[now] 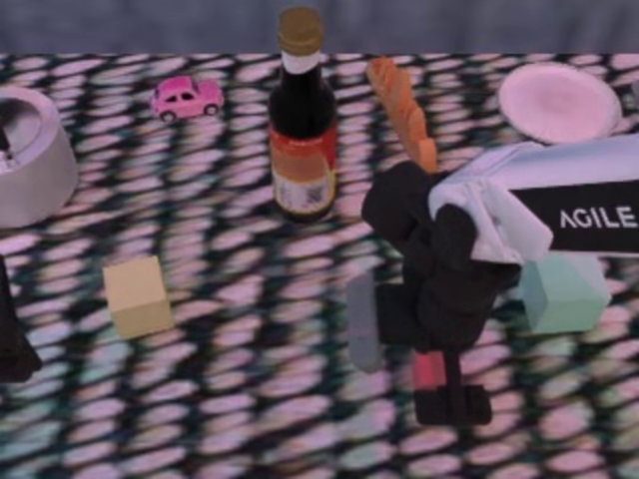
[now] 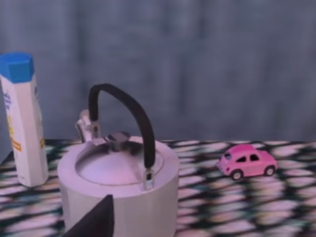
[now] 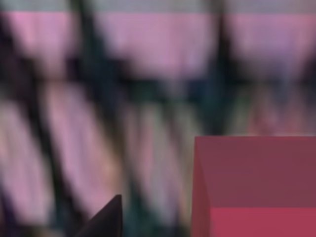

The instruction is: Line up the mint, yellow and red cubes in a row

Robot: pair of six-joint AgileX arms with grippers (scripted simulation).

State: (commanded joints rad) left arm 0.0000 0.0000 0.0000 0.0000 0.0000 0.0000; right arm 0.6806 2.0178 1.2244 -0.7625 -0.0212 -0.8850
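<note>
Three cubes sit apart: right gripper [image 1: 441,384] is low over the red cube [image 1: 429,370] — grip unclear — near the mint cube [image 1: 562,291]; yellow cube [image 1: 138,295] lies farther off, unaligned.

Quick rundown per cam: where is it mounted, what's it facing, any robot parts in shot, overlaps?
Top view: overhead, looking down on the patterned table; right arm's claw over the small red cube, left arm parked at the left edge.
Left wrist view: low, facing the grey metal kettle; a dark claw tip shows.
Right wrist view: close above the table, red cube filling a corner; a claw tip shows.
Shared: kettle and pink toy car appear in top and left wrist views.
</note>
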